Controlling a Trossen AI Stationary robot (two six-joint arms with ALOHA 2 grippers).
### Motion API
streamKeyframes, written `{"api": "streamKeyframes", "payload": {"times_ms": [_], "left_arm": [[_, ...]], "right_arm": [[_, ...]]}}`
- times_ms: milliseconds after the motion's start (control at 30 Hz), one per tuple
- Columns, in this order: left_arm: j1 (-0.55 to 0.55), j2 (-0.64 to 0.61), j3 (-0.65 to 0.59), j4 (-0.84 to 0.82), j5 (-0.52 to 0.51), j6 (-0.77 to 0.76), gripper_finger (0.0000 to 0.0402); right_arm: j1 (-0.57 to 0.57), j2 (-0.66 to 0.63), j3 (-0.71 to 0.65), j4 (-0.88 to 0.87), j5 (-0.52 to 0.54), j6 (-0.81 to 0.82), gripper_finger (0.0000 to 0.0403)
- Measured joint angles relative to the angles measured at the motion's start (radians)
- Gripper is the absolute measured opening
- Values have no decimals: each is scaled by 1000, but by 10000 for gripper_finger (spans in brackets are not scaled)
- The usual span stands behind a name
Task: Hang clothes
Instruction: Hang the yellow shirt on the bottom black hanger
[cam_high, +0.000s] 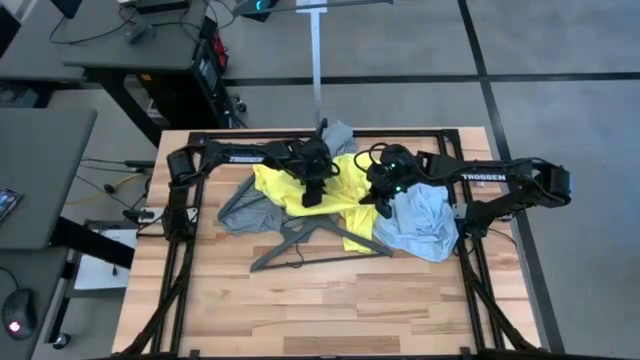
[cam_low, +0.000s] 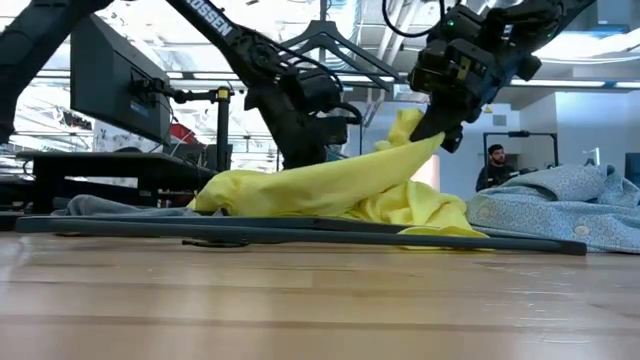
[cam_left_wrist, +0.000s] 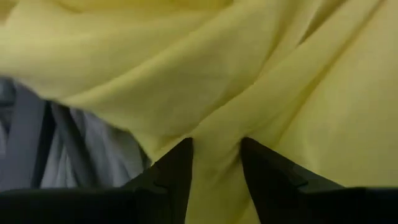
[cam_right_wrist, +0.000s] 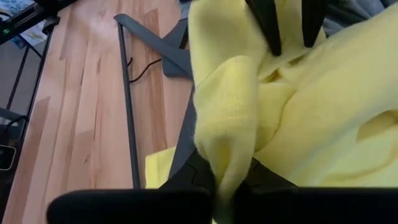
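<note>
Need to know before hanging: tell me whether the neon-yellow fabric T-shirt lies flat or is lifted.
Partly lifted. The right gripper is shut on the neon-yellow fabric T-shirt, pulling one bunched fold up while the rest drapes onto the wooden table.

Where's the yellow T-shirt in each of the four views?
High: yellow T-shirt mid-table, between both arms.
Low: centre, draped ridge rising to the right gripper.
Left wrist: fills the frame, fold between the left gripper.
Right wrist: centre-right, fold pinched.
Shared landmark: black hanger, beside the shirt.
</note>
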Motion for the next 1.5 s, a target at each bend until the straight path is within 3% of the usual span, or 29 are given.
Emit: {"api": "streamKeyframes", "payload": {"times_ms": [100,200,500,633,900,1067,1267,1400,1500], "left_arm": [[-17,-19,27,-100,-5,-8,18],[-48,-62,37,-173,-35,-52,5],[-252,-279,15,-236,-223,-296,0],[-366,-296,-16,-240,-289,-433,0],[-528,-294,-243,-59,-296,-780,0],[-531,-294,-266,-23,-254,-949,8],[-454,-294,-171,-60,-103,-931,60],[-402,-294,-73,-136,-113,-833,84],[-373,-296,-34,-140,-223,-756,85]], "right_arm": [[0,0,0,-12,-10,-38,0],[-15,0,0,-16,-16,-83,0],[-90,26,0,-12,-23,-215,0],[-92,54,1,22,-40,-219,0],[-16,124,1,0,-54,-92,1],[10,144,5,-39,-64,-4,29],[-2,109,119,-234,-84,-76,108],[0,75,160,-295,-81,-139,157],[0,64,161,-294,-80,-176,181]]}}
